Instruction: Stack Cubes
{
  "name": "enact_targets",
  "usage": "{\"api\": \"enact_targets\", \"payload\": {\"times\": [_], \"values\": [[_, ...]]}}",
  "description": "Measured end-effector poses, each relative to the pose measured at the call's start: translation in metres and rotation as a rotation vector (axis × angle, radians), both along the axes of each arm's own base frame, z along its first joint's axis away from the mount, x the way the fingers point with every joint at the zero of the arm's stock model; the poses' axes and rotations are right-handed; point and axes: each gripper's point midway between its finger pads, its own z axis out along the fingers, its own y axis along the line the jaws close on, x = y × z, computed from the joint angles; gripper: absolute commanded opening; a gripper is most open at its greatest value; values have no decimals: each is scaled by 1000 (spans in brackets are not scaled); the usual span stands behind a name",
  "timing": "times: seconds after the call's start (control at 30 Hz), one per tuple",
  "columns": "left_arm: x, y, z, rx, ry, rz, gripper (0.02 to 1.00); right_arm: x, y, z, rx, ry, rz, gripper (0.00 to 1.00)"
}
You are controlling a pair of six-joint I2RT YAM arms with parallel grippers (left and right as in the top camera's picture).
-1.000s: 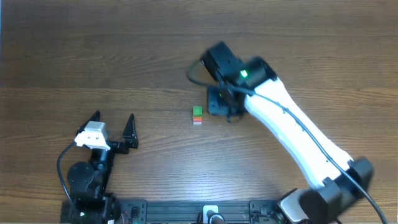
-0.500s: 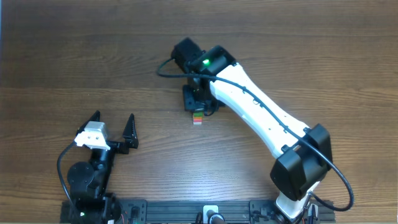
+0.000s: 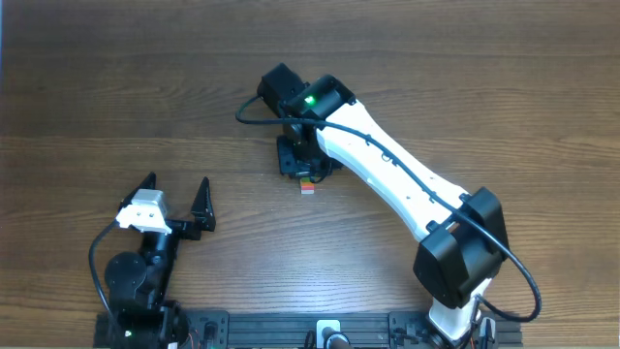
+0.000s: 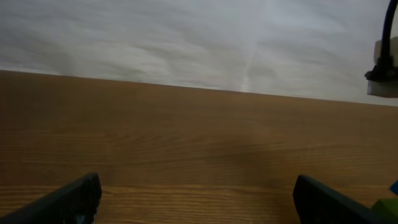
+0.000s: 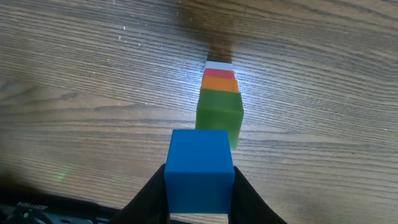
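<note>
While the right arm leans across the middle of the table (image 3: 465,87), its right gripper (image 3: 302,160) covers nearly all of the stack (image 3: 307,186) from above, so only a sliver of red and pale colour peeps out at its near edge. From that arm's own wrist things are plainer. The right gripper (image 5: 199,200) has its two fingers (image 5: 151,190), cropped at the frame's edge, clamped on the sides of a blue cube (image 5: 199,163). Just past it stands the green cube (image 5: 219,115), topmost of the stack, with slim bands of an orange cube (image 5: 220,83), a red cube (image 5: 219,73) and a white cube (image 5: 219,65) showing below it, each mostly hidden by the one above. Whether the blue cube touches the green one I cannot tell. The left gripper (image 3: 177,181) sits well apart near its own base, jaws spread wide. From its wrist the fingers (image 4: 68,199) are cut off at the edge, and a speck of green and blue (image 4: 387,204) in the far corner is too small to make out.
</note>
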Motion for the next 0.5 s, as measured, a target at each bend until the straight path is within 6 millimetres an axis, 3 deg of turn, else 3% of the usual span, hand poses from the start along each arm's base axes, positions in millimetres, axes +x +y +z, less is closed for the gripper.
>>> {"api": "enact_targets", "payload": {"times": [0.5], "values": [[0, 0, 0, 0, 0, 0, 1000, 2, -3, -3, -22, -7, 0, 207]]}}
